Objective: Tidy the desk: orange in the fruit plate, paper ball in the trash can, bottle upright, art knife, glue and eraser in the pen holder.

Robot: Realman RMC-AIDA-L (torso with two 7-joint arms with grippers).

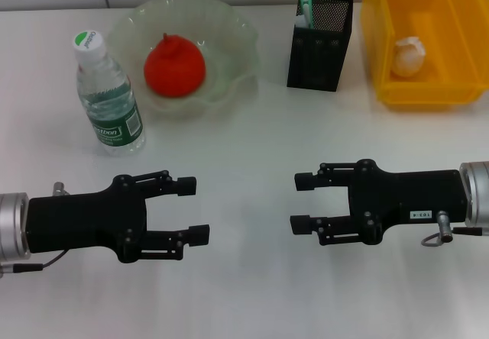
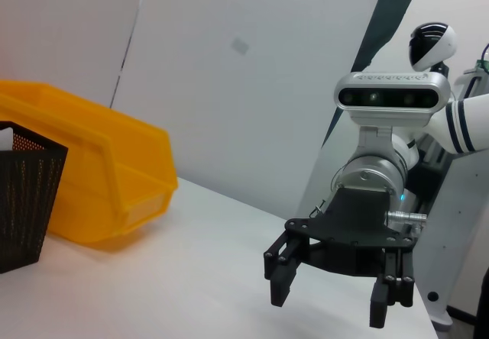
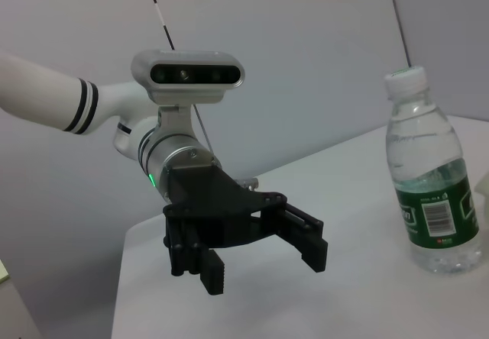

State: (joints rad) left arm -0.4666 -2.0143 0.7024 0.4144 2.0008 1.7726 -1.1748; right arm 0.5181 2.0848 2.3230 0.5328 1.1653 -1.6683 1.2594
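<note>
my head camera looks down on the desk point(image 1: 244, 308); each wrist camera looks low across it at my opposite gripper.

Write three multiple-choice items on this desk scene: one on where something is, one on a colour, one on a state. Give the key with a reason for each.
1. Where is the orange?
A. In the fruit plate
B. In the trash can
C. On the desk beside the bottle

2. What colour is the trash can?
A. Black
B. Yellow
C. Pale green

3. How does the bottle stand?
A. Lying on its side
B. Upside down
C. Upright, cap on top

Key:
1. A: the head view shows the orange resting inside the wavy-rimmed glass bowl.
2. B: the bin holding the paper ball is bright yellow; the black one is the pen holder.
3. C: its base is on the desk and its white cap points up.

The left gripper and the right gripper hover open over the near desk, holding nothing.
</note>
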